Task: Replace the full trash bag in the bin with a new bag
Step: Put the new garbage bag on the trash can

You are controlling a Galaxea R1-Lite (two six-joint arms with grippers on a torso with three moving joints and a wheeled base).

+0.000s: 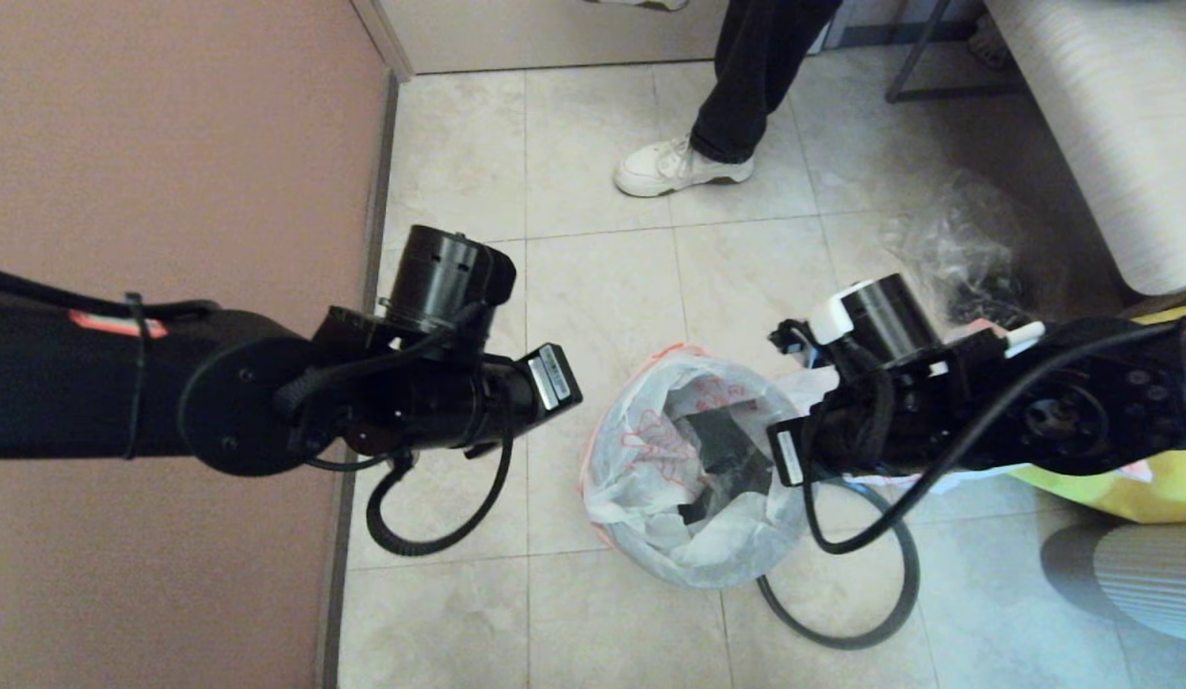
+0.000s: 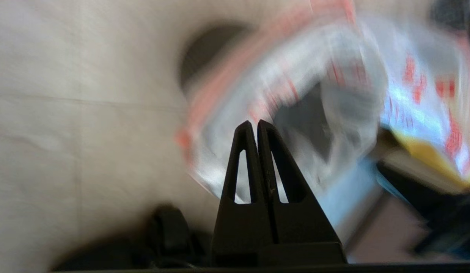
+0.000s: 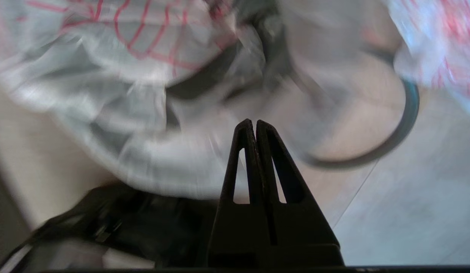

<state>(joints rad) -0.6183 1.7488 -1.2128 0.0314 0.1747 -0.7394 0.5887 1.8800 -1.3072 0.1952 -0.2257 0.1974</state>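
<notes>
Black and closed, the left gripper (image 2: 256, 123) has its two fingers pressed flat together with nothing between them, hanging above the floor tiles (image 1: 602, 287) beside the pink wall (image 1: 171, 144). Just ahead of its tips sits the bin (image 1: 693, 565), lined with the new bag (image 1: 650, 450), whose white plastic with red print and a pink-orange edge is draped over the rim; the mouth is open and dark inside. On the far side of the bin, the right gripper (image 3: 255, 122) is also closed on nothing, its fingers touching, with the bag's crumpled wall just beyond its tips and a black cable (image 1: 841, 612) looping on the tiles beside it. Beyond the right arm lie a clear plastic bag (image 1: 966, 239) and a yellow bag (image 1: 1148, 488); the full trash bag cannot be made out with certainty.
</notes>
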